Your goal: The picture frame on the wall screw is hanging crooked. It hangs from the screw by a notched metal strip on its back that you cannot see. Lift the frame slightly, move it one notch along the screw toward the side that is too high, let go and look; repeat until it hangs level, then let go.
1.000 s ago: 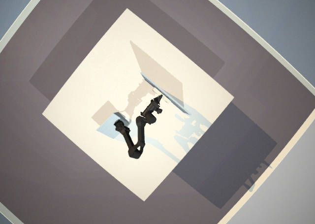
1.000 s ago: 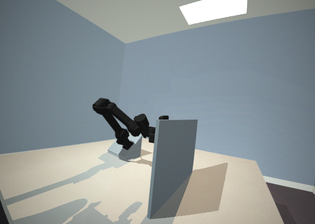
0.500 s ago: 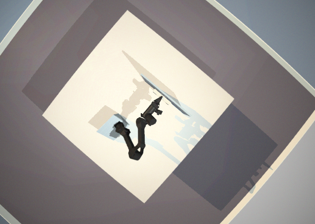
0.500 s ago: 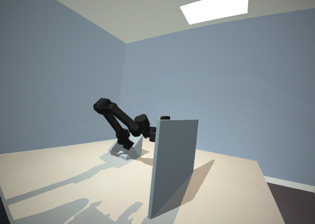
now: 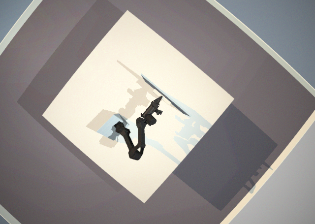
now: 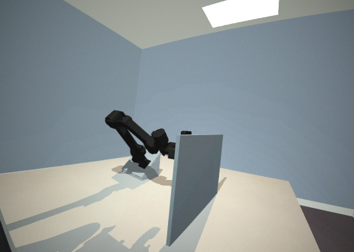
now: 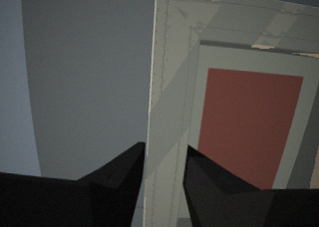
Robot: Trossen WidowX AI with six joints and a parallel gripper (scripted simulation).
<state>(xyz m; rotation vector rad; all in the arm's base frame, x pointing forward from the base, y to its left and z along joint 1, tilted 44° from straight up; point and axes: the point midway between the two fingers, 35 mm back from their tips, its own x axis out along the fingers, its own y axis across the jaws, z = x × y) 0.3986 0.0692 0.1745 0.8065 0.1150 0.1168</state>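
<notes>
The picture frame (image 5: 167, 101) (image 7: 164, 88) hangs on the arm's side of the upright board (image 5: 183, 112) (image 6: 197, 180) (image 7: 90, 88). It has a pale moulding, a pale mat and a red picture, which lie at the right in the wrist view. Its outer edge leans slightly there. My gripper (image 5: 162, 97) (image 7: 162, 150) has its fingers on either side of one bar of the frame, very close to it, parted slightly wider than the bar. The exterior view shows only the back of the board. The screw and the notched strip are hidden.
The board stands on the pale table (image 5: 107, 46) (image 6: 51, 198). The arm's pale wedge-shaped base (image 5: 105, 127) stands on the same table. Shadows of the arm and the board fall across the table. Blue room walls stand beyond.
</notes>
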